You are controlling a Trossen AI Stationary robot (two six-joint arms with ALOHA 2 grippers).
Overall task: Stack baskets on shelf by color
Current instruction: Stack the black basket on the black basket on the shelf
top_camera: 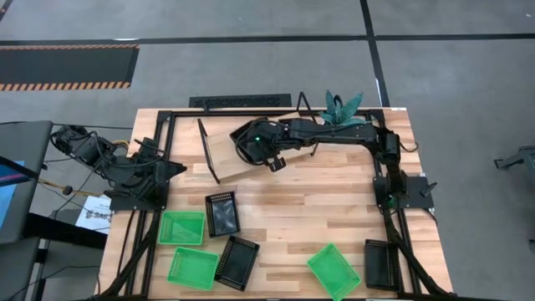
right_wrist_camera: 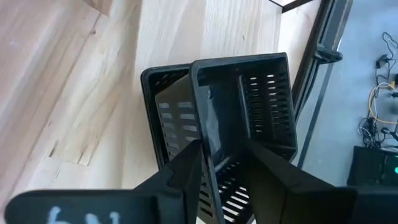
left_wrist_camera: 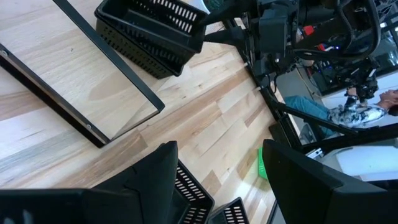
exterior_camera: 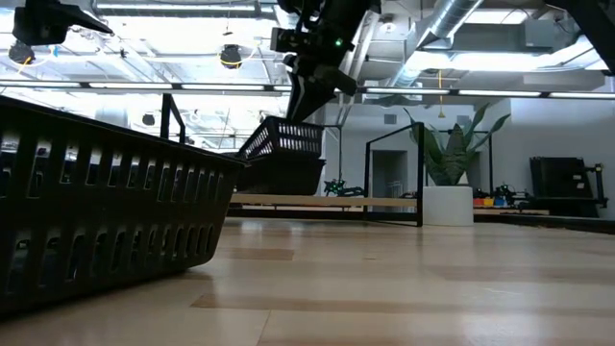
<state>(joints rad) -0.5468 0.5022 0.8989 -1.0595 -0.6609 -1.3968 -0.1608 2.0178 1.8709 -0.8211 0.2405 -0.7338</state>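
My right gripper (top_camera: 256, 149) reaches over the shelf (top_camera: 224, 159), a light board in a black frame at the table's far side, and is shut on a black basket (exterior_camera: 284, 137). That basket hangs tilted just above a second black basket (exterior_camera: 288, 177), which rests flat on the shelf board (exterior_camera: 327, 201). In the right wrist view the held basket (right_wrist_camera: 267, 106) sits offset over the lower one (right_wrist_camera: 163, 118). My left gripper (left_wrist_camera: 217, 168) is open and waits at the table's left side (top_camera: 171, 170). My right gripper holds the black basket by one side wall (right_wrist_camera: 205, 124), pinched with one finger (right_wrist_camera: 267, 171) inside the basket and the other (right_wrist_camera: 186, 165) outside. The fingers come from above, pointing down. The basket is tilted, one end lower; whether it touches the basket below, I cannot tell.
On the near half of the table lie three green baskets (top_camera: 181, 227) (top_camera: 193, 267) (top_camera: 334, 270) and three black ones (top_camera: 222, 213) (top_camera: 237, 262) (top_camera: 381, 264). A potted plant (top_camera: 341, 109) stands behind the shelf's right end. Bare planks lie between shelf and baskets.
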